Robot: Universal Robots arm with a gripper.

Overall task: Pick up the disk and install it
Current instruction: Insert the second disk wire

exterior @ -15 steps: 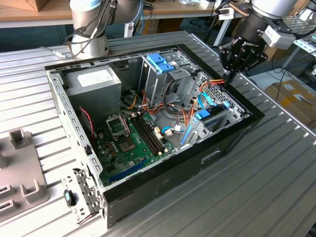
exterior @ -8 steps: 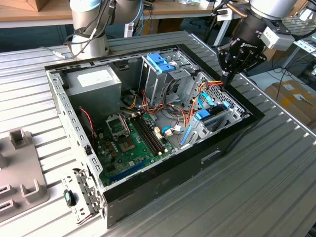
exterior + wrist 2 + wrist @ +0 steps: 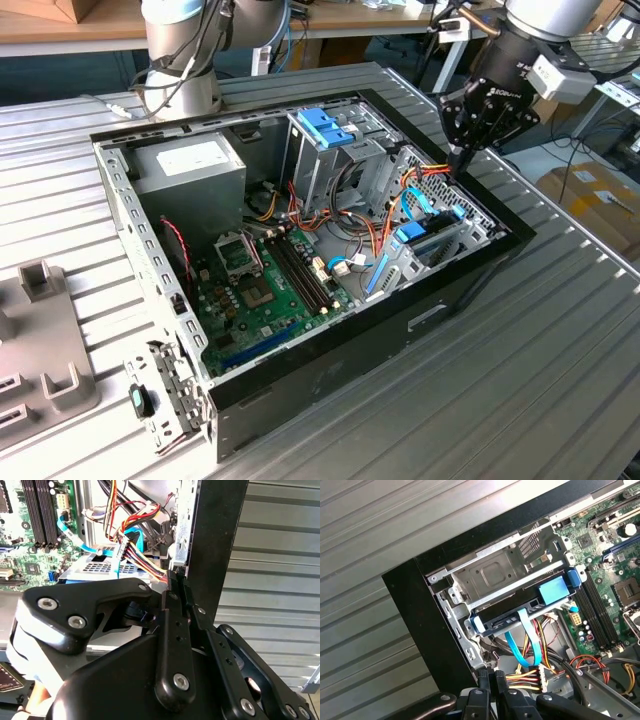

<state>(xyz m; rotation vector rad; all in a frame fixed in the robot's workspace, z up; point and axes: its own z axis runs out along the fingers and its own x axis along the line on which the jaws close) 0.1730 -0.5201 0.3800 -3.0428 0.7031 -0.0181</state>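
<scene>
The disk (image 3: 432, 236) lies in the lower drive bay at the front corner of the open computer case (image 3: 330, 375), its light-blue carrier rail showing. In the first wrist view the disk (image 3: 520, 614) sits under a metal bracket, with a blue tab and a flat blue cable at its edge. In the second wrist view the disk (image 3: 97, 568) lies past the fingers. My gripper (image 3: 461, 163) hangs over the case's wall on the exterior view's right, at a bundle of orange and yellow wires (image 3: 142, 562). The gripper (image 3: 174, 577) (image 3: 493, 676) is shut, with the wires held.
Inside the case are a green motherboard (image 3: 262, 290), a grey power supply (image 3: 190, 165) and a tall metal drive cage with a blue latch (image 3: 325, 128). Grey fixtures (image 3: 45, 345) stand on the ribbed table at the exterior view's left. A cardboard box (image 3: 597, 197) sits beyond the table.
</scene>
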